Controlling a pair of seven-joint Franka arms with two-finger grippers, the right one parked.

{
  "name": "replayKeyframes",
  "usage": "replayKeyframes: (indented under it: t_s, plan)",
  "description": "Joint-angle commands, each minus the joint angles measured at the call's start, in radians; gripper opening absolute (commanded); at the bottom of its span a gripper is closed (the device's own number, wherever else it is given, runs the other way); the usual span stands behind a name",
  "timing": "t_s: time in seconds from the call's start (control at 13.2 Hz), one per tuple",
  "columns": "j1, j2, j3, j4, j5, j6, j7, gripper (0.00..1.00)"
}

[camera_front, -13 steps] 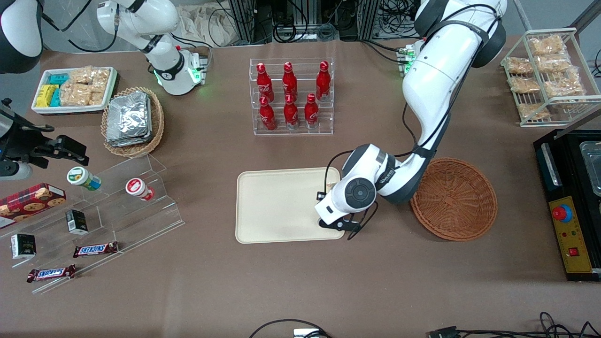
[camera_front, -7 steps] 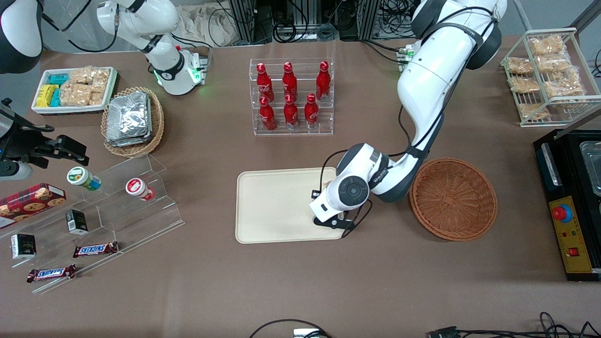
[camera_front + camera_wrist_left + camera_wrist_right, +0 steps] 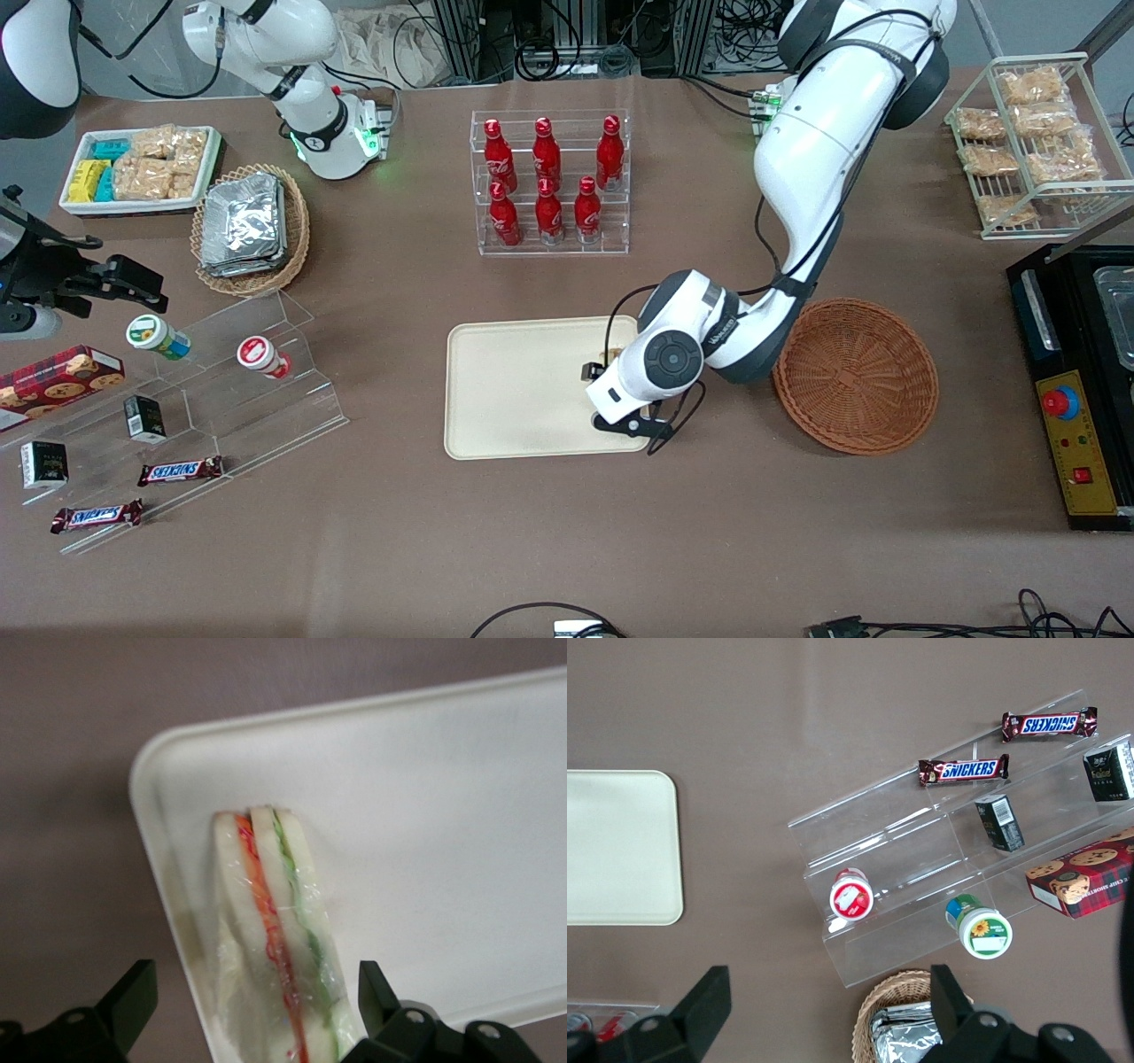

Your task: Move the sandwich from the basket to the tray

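Robot lab: cable-strewn racks, mock-shop table.

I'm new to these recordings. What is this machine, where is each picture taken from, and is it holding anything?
These are two robot arms at a table. One picture looks down from the front; the other two come from cameras on the arms' wrists. The working arm's claw hovers over the corner of the cream tray nearest the brown wicker basket, which is empty. Its fingers stand open on either side of the wrapped sandwich, which lies on the tray, so nothing is held. Cola bottles, snack packets and chocolate bars sit around the table.
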Motion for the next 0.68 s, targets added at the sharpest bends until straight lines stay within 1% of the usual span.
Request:
replayKeyframes:
  t_s: [0.0,0.3,0.45,0.61]
  plan:
    - [0.068,-0.128,0.000,-0.013,0.014,-0.140,-0.008,1.00]
    - [0.219,-0.332,0.002,-0.014,0.015,-0.418,0.027,1.00]
    - [0.301,-0.418,0.002,-0.013,0.018,-0.521,0.120,1.00]
    - [0.368,-0.495,0.002,-0.013,0.018,-0.620,0.160,1.00]
